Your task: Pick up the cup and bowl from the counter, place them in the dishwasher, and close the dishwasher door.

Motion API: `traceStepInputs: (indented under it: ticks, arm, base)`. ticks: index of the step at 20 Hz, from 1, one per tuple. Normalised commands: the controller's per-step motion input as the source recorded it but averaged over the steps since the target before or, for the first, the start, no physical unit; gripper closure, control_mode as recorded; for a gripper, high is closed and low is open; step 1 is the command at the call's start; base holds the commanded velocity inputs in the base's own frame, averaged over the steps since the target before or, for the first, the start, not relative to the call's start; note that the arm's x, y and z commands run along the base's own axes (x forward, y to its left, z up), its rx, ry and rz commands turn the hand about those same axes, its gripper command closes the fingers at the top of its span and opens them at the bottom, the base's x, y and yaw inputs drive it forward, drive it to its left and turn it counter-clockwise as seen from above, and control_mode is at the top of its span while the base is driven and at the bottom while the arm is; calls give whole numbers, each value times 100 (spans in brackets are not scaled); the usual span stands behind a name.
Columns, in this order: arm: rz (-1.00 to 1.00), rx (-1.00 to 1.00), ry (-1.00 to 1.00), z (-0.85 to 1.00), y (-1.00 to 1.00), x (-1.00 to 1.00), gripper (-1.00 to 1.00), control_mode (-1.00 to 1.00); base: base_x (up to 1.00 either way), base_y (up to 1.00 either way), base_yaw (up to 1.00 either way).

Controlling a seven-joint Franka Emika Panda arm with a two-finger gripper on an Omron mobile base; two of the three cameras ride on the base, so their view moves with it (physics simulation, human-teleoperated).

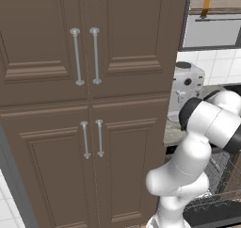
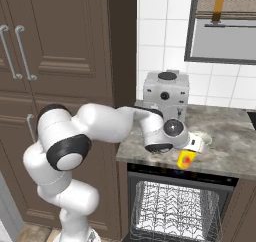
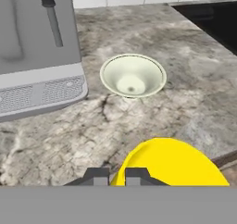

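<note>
Brown panelled cabinets (image 1: 84,104) fill the left of the room, and to their right a mottled stone counter (image 2: 230,136) runs under white wall tiles, with a silver-grey coffee machine (image 2: 166,93) standing at its back. In the right base view the gripper (image 2: 189,155) is at the centre right of the frame, at the front edge of the counter, and the yellow cup (image 2: 186,159) is at its tip, just over the open dishwasher (image 2: 175,206) with its wire racks. From the hand view the two fingers stand close together on the cup's rim at the bottom centre, so I judge that the jaws are clamped on the cup wall, though the contact itself is partly hidden. The bowl (image 3: 133,76) sits upright on the stone in the upper middle of that view, just beside the coffee machine and apart from the cup. The risk I see is the thin grip on the rim: a quick swing down to the rack may let the cup turn or slip out. It can also knock against the thick slab edge, because it hangs very near to it.
</note>
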Motion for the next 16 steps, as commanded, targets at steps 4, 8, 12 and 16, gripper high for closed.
traceStepInputs:
  ticks: [4, 8, 12, 16]
  arm:
    - [-27, 24, -10, 8, -11, -12, 100, -100]
    - [-20, 36, -12, 15, -30, -10, 100, -100]
    - [-14, 39, -12, 16, -41, -7, 100, -100]
    - [-9, 28, -10, 2, -33, -19, 100, -100]
  base:
    - [0, 0, 0]
    - [0, 0, 0]
    - [0, 0, 0]
    - [0, 0, 0]
